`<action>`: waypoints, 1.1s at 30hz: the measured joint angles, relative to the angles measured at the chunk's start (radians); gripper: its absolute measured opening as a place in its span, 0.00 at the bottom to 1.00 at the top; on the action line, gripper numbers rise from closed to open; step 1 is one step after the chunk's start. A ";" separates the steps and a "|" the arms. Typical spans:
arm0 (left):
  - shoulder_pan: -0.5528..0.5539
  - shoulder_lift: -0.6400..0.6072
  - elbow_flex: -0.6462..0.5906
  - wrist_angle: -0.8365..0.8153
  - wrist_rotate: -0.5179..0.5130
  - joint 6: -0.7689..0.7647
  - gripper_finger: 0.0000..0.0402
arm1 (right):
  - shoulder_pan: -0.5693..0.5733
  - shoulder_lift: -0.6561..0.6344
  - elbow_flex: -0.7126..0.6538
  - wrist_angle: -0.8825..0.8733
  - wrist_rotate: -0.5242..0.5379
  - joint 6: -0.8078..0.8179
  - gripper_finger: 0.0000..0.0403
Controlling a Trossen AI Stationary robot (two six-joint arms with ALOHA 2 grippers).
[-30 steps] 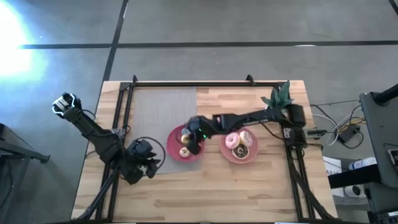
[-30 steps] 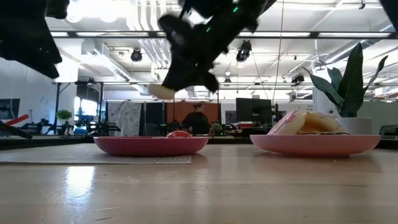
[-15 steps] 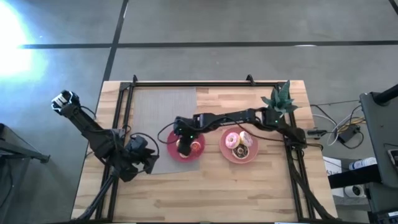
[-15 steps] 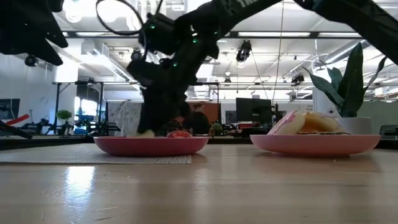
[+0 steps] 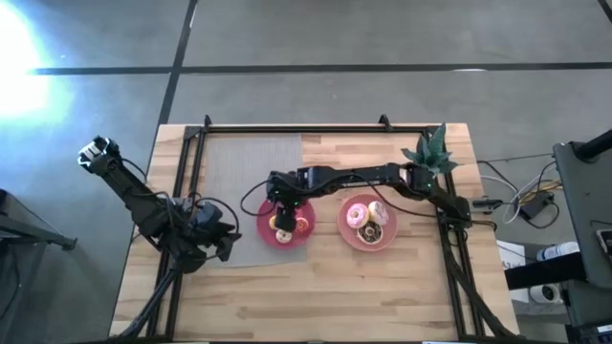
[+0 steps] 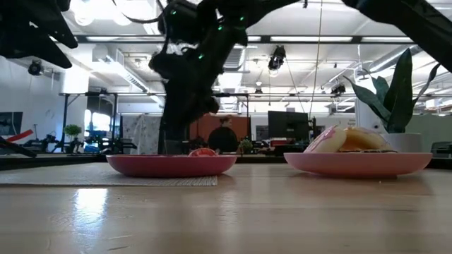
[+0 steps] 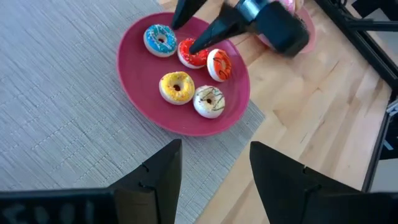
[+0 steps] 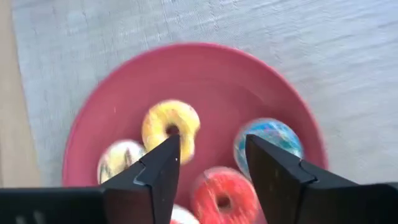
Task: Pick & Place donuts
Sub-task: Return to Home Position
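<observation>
Five tiny donuts lie flat on the red plate: blue, red, orange, yellow and cream. My right gripper hovers open just above that plate, with nothing between its fingers. The pink plate carries the pink-frosted, lilac-white and dark brown donuts. My left gripper waits open over the grey mat, to the left of the red plate.
The grey mat covers the table's far left, and the red plate sits on its near right corner. A potted plant stands at the far right. A black frame runs along the far edge and both sides. Bare wood lies toward the near edge.
My right gripper has carried the yellow donut toward the table's left and down onto the red plate. There it has opened and let go, then risen a little. The yellow donut now lies on the plate beside the cream one.
</observation>
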State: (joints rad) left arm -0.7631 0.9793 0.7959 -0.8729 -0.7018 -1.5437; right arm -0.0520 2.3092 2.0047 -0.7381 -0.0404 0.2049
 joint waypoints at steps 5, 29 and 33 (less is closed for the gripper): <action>0.000 -0.013 0.000 0.002 -0.012 0.033 0.41 | 0.006 -0.108 -0.101 0.006 -0.040 -0.060 0.45; 0.458 -0.426 -0.440 0.959 0.265 0.858 0.41 | 0.113 -1.179 -1.105 0.224 0.146 0.283 0.38; 0.542 -0.469 -0.460 0.884 0.242 0.762 0.41 | 0.120 -1.312 -1.153 0.223 0.120 0.320 0.38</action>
State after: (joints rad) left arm -0.2209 0.5103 0.3359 0.0116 -0.4596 -0.7816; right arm 0.0681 0.9970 0.8513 -0.5150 0.0794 0.5248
